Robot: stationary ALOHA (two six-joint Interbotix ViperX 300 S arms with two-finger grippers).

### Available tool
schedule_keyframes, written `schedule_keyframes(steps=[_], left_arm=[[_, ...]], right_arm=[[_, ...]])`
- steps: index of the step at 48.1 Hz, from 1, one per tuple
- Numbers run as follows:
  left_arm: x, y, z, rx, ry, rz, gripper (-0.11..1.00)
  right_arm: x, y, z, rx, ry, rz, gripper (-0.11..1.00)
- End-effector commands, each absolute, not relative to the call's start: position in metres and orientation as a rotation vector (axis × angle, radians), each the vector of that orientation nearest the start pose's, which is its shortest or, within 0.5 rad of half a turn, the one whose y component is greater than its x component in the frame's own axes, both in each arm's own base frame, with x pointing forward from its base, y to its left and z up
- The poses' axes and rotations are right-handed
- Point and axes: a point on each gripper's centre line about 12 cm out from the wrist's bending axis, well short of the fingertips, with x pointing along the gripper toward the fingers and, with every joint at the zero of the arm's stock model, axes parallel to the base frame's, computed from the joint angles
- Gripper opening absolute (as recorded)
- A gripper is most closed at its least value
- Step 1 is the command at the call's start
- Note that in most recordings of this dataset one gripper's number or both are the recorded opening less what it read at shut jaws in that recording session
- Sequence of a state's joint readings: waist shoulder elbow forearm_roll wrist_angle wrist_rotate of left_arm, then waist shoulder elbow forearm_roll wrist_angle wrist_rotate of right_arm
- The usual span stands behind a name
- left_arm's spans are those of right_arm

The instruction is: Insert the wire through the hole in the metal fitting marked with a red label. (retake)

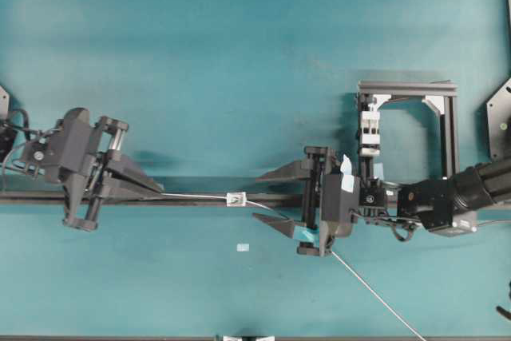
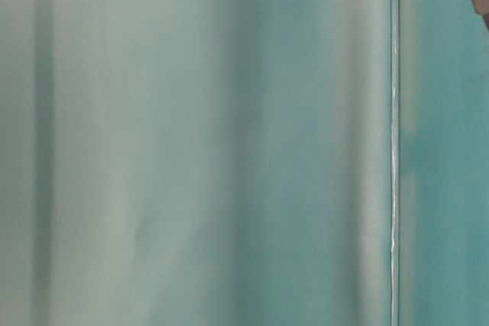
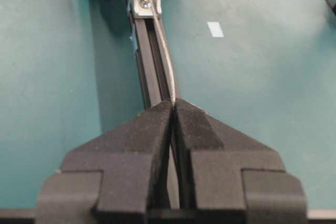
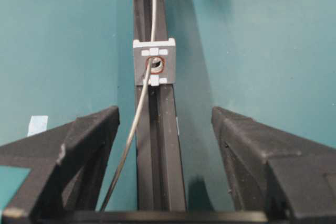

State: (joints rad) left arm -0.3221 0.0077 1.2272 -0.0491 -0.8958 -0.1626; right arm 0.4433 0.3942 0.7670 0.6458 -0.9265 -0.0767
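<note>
The thin pale wire (image 1: pixel 196 195) runs along the black rail from my left gripper (image 1: pixel 160 190), which is shut on it. In the left wrist view the pads (image 3: pixel 157 116) meet on the wire (image 3: pixel 167 66) at the gripper's tip (image 3: pixel 173 102). The small silvery metal fitting (image 4: pixel 154 62) sits on the rail, its hole (image 4: pixel 157 65) ringed in red. The wire (image 4: pixel 134 124) passes through the hole and comes out towards my right gripper (image 4: pixel 164 113). That gripper is open and straddles the rail just right of the fitting (image 1: pixel 235 198), with the wire near its left finger (image 4: pixel 89 140), untouched.
The black rail (image 1: pixel 192 200) crosses the table from left to right. A black frame (image 1: pixel 447 129) with a white clip block (image 1: pixel 370 129) stands at the back right. A pale sticker scrap (image 1: pixel 243 247) lies in front of the rail. The table-level view is a blur.
</note>
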Motion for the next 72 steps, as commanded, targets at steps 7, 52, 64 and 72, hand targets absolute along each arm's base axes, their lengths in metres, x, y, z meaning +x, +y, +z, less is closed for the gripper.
schedule_keyframes(steps=[7, 52, 64, 72], left_arm=[[0.249, -0.081, 0.114, -0.133, 0.342, -0.260, -0.10], [0.236, -0.081, 0.118, -0.158, 0.439, -0.260, -0.10], [0.238, -0.082, 0.116, -0.192, 0.476, -0.247, -0.10], [0.240, -0.081, 0.118, -0.237, 0.475, -0.229, 0.02]], right_arm=[[0.377, 0.118, 0.086, 0.206, 0.255, -0.100, 0.79], [0.378, 0.118, 0.086, 0.207, 0.253, -0.099, 0.79], [0.378, 0.118, 0.087, 0.204, 0.251, -0.098, 0.79], [0.378, 0.118, 0.086, 0.204, 0.253, -0.100, 0.79]])
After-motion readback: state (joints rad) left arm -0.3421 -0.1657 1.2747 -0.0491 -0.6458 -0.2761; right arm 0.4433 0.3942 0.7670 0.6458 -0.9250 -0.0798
